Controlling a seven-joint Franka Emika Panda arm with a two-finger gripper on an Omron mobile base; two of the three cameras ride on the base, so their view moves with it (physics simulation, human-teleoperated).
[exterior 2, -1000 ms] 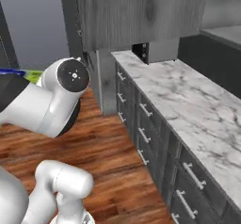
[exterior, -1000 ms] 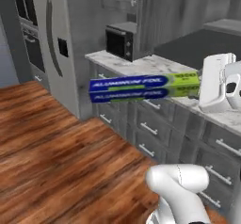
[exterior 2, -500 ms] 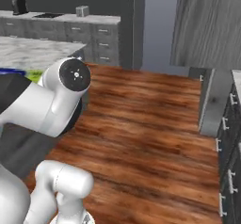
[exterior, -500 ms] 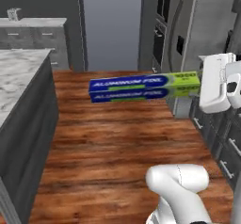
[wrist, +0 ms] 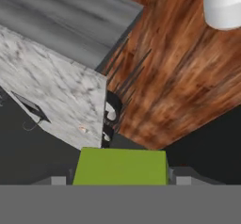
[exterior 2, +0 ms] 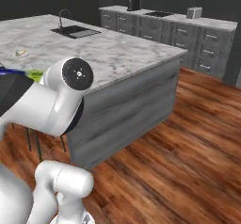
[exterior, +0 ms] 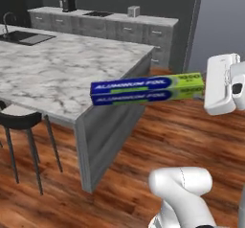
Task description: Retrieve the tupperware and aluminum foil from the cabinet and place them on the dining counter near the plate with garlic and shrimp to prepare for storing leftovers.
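My gripper is shut on the aluminum foil, a long blue box held level in the air by its lime-green end. In the hand view that green end sits between the two fingertips. A sliver of the box shows behind my arm in the right base view. The dining counter lies ahead and to the left, with its black sink. A small plate with pale bits rests on its far left. The tupperware and the cabinet are out of view.
Black stools stand at the island's near side. A grey drawer run lines the back wall, carrying a dark kettle and a toaster. Wood floor stretches right of the island.
The whole picture has swung as the base turned: fridge and drawer units gave way to open floor, then the island. The foil stays in my gripper at the same spot.
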